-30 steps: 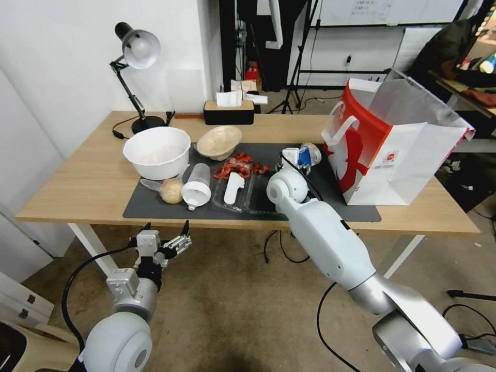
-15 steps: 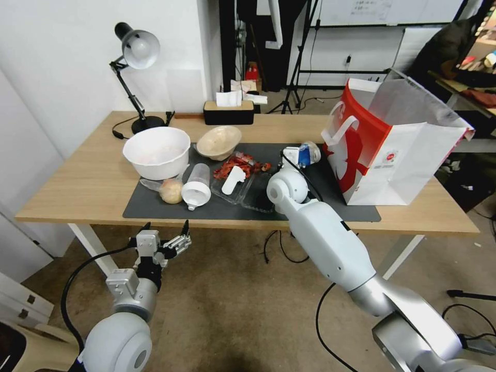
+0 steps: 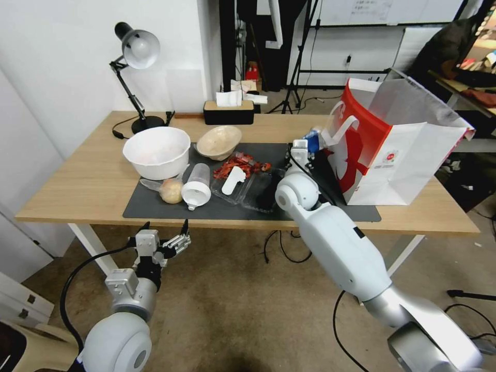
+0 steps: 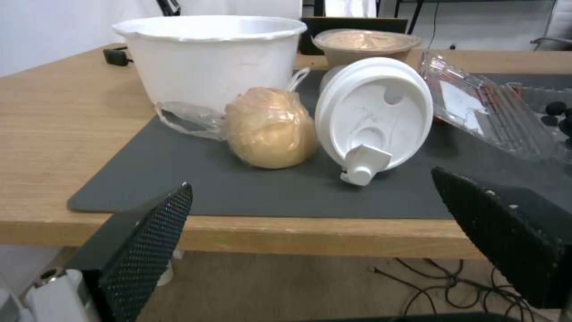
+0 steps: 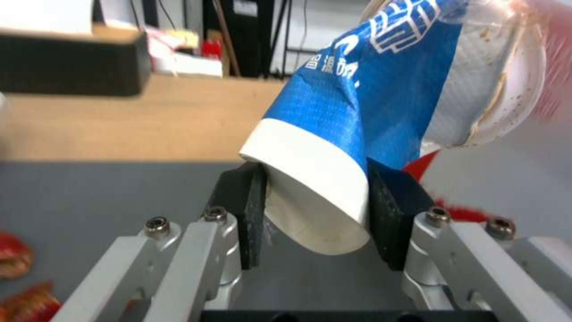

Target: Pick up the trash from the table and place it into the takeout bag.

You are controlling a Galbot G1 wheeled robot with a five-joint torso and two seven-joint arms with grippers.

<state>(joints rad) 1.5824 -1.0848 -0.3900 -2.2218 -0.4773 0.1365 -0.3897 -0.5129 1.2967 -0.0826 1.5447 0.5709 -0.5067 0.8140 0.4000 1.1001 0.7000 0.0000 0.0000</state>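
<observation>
My right gripper (image 3: 306,149) is shut on the crumpled blue-and-white paper cup (image 3: 312,139), held above the dark mat (image 3: 155,207) close to the takeout bag (image 3: 392,150). The right wrist view shows both pads squeezing the cup (image 5: 369,89) near its base, in the right gripper (image 5: 316,214). On the mat lie the beige lump (image 3: 171,190), the clear lidded cup (image 3: 197,186) on its side, the tan bowl (image 3: 219,142) and red crayfish shells. My left gripper (image 3: 165,238) hangs open in front of the table's (image 3: 77,181) front edge, facing the lump (image 4: 271,129) and lidded cup (image 4: 375,116).
A large white bowl (image 3: 156,152) stands left of the tan bowl. Clear plastic trays (image 3: 248,188) lie mid-mat. A desk lamp (image 3: 135,57) and a tissue box (image 3: 229,111) stand at the table's back. Cables trail on the floor under the table.
My right gripper has risen, carrying the paper cup. The clear trays shifted slightly. The left arm has not moved.
</observation>
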